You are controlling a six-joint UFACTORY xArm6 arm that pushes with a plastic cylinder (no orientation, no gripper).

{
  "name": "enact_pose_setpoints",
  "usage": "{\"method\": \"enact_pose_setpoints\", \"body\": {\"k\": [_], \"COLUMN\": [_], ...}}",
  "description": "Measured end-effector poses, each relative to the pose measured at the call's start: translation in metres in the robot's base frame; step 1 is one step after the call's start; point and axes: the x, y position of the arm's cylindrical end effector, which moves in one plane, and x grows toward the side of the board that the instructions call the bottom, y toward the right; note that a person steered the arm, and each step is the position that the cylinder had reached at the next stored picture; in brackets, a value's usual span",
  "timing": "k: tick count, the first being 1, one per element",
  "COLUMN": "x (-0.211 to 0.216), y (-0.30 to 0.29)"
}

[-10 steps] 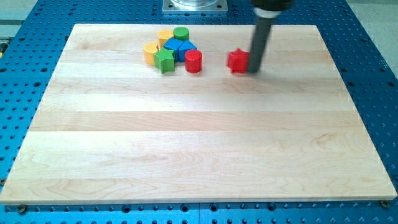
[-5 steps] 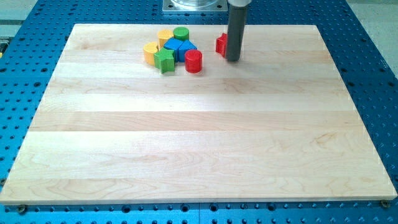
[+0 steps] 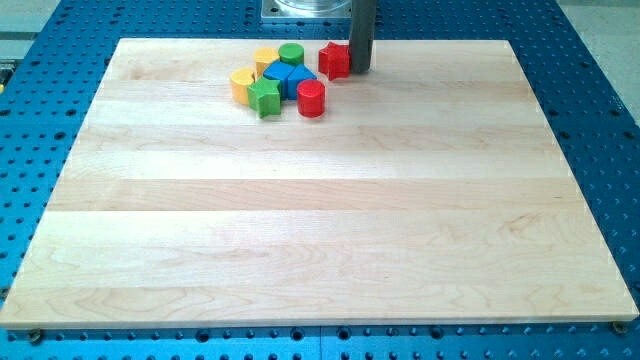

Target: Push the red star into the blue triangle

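Note:
The red star (image 3: 334,60) lies near the top edge of the wooden board, just right of the block cluster. My tip (image 3: 359,70) touches the star's right side. The blue triangle (image 3: 300,79) sits in the cluster, below and left of the star, with a small gap between them. A blue block (image 3: 277,76) lies against the triangle's left side.
The cluster also holds a red cylinder (image 3: 311,98), a green cylinder (image 3: 291,54), a green star (image 3: 265,97), a yellow block (image 3: 266,59) and a yellow heart (image 3: 242,83). The wooden board (image 3: 320,220) lies on a blue perforated table.
My tip has pushed the red star up and to the left, from a little right of the cluster toward it. The cluster blocks have not moved.

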Motion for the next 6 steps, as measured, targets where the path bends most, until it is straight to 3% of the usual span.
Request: {"method": "enact_pose_setpoints", "body": {"k": [1, 6], "x": [-0.030, -0.010], "y": [-0.005, -0.056]}}
